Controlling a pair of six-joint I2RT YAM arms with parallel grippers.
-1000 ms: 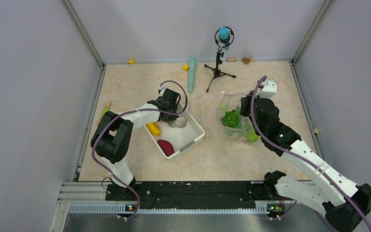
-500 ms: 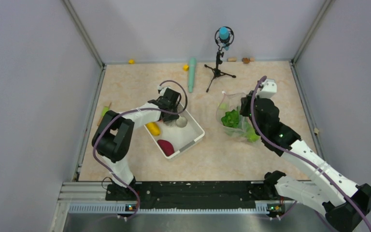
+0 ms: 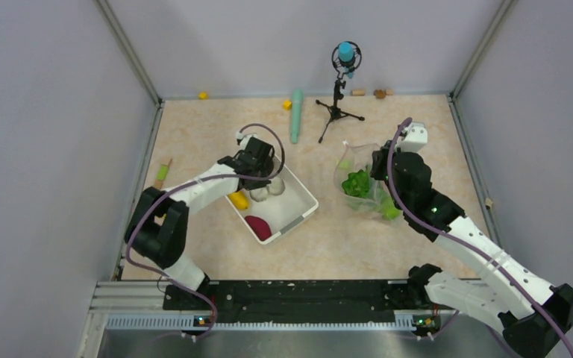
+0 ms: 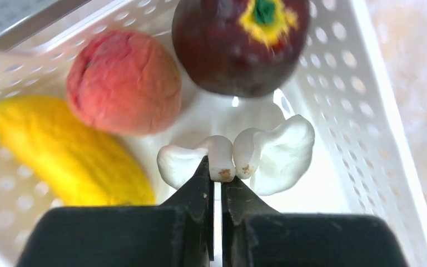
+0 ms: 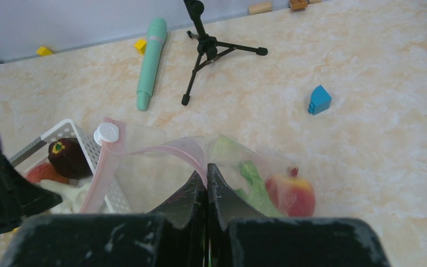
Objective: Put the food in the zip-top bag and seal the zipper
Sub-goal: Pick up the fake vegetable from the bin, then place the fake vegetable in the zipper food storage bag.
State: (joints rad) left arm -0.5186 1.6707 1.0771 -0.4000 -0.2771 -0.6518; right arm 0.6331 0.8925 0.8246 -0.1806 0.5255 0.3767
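My left claw (image 4: 217, 169) is pinched shut on a lumpy white piece (image 4: 281, 153) of food. It shows at the bottom middle of my left wrist view. The claw is down inside the white basket (image 4: 367, 111). Above the white piece, at the top of the frame, is a dark red root (image 4: 239, 44) with a yellow and green spot on it. At the upper left is a pink-red fruit (image 4: 125, 83), just beside the root. Below the fruit, at the left, lies a long yellow piece (image 4: 66, 156).

My right claw (image 5: 207, 173) is shut tight too. It pinches the pink strip (image 5: 167, 149) on the mouth of the clear bag (image 5: 139, 178), at the bottom middle of my right wrist view. A small round white tab (image 5: 107, 133) sits on the strip at the left. Inside the bag, to the right of my claw, are green leaves (image 5: 251, 181) and a red apple (image 5: 292, 192).

The basket is at the lower left of this view, near the bag. Farther up on the table (image 5: 378, 144) lies a teal stick (image 5: 150, 61) at the upper left. A black stand (image 5: 211, 47) is at the top middle. A blue block (image 5: 319, 100) is to the right.
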